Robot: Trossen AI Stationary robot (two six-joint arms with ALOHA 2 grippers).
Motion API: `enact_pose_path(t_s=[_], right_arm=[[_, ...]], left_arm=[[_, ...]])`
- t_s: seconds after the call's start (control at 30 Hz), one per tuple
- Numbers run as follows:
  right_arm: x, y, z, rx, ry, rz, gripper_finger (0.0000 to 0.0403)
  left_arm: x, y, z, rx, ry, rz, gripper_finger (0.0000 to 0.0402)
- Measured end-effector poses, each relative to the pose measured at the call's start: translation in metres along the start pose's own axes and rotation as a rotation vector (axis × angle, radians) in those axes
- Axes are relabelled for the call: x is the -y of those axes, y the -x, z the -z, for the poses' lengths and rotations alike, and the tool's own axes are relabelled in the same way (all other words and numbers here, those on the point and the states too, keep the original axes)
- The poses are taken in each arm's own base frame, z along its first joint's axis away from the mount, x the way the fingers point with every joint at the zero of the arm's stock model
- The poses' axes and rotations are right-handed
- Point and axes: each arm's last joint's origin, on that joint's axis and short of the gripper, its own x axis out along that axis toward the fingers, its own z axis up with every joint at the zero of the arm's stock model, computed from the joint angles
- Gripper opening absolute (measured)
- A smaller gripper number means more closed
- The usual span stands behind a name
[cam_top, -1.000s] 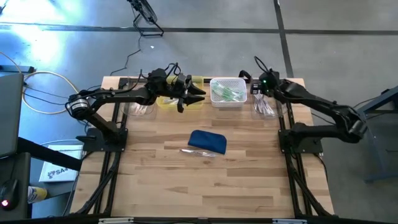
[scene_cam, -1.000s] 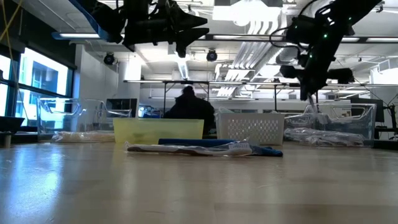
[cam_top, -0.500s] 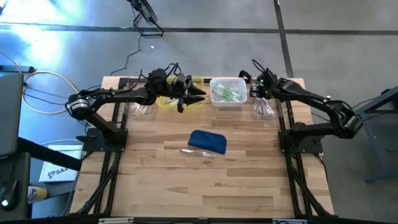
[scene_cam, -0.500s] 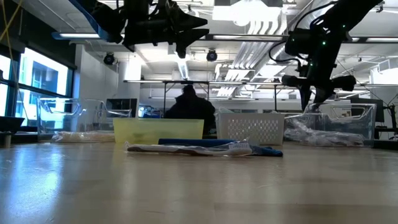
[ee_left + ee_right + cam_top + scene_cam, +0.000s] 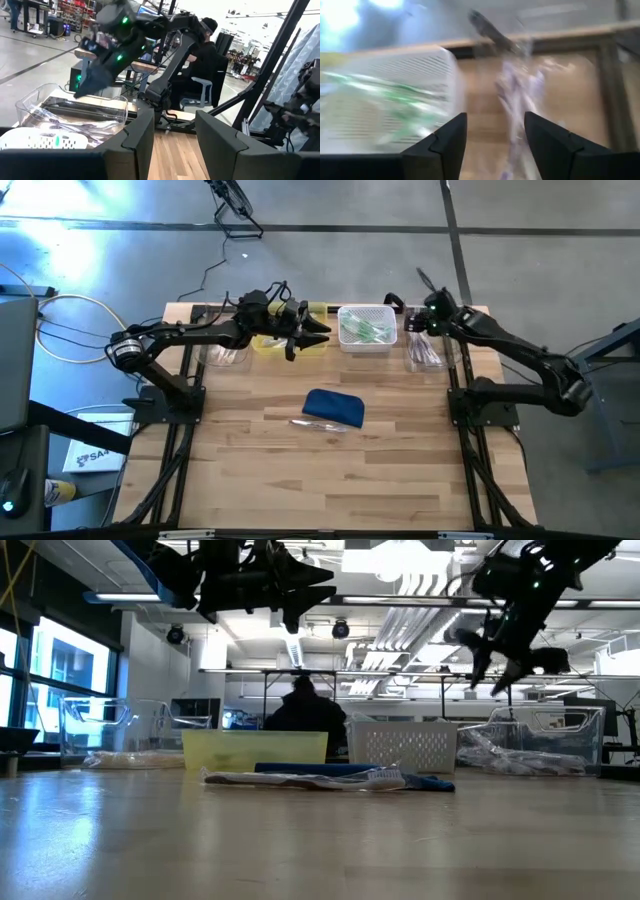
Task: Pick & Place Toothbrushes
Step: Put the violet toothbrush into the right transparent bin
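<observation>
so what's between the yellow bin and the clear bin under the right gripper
The white basket holding green toothbrushes sits between the yellow bin and the clear bin, below the right gripper; the high view shows it.

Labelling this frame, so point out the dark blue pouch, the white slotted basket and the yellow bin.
dark blue pouch (image 5: 334, 407), high view, its middle.
white slotted basket (image 5: 367, 345), high view, near rim.
yellow bin (image 5: 255, 749), low view, front wall.

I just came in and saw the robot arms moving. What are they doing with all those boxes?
The robot is sorting toothbrushes. Its right gripper is open and empty above the clear bin at the table's back right. The left gripper hovers over the yellow bin, holding nothing. Green toothbrushes lie in the white basket. One more toothbrush waits by the blue pouch.
</observation>
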Motion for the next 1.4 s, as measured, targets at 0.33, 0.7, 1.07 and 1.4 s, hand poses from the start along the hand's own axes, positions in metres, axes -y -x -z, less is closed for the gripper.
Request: enact_pose_path(t_s=[0.33,0.7,1.07,1.4], right_arm=[[-0.022,0.057,-0.016,0.203,0.102,-0.598,0.0141],[-0.051,0.079,-0.003,0.179,0.453,-1.042,0.0109],[-0.056,0.084,0.006,0.126,0.496,-1.119,0.0099],[-0.059,0.081,0.009,0.105,0.505,-1.112,0.0097]], left_arm=[[0.000,0.000,0.000,-0.001,-0.030,0.004,0.0141],[0.006,-0.003,0.002,-0.014,-0.171,0.054,0.0141],[0.053,-0.031,0.017,-0.065,-0.290,0.210,0.0141],[0.095,-0.053,-0.002,-0.528,-0.333,0.153,0.0141]])
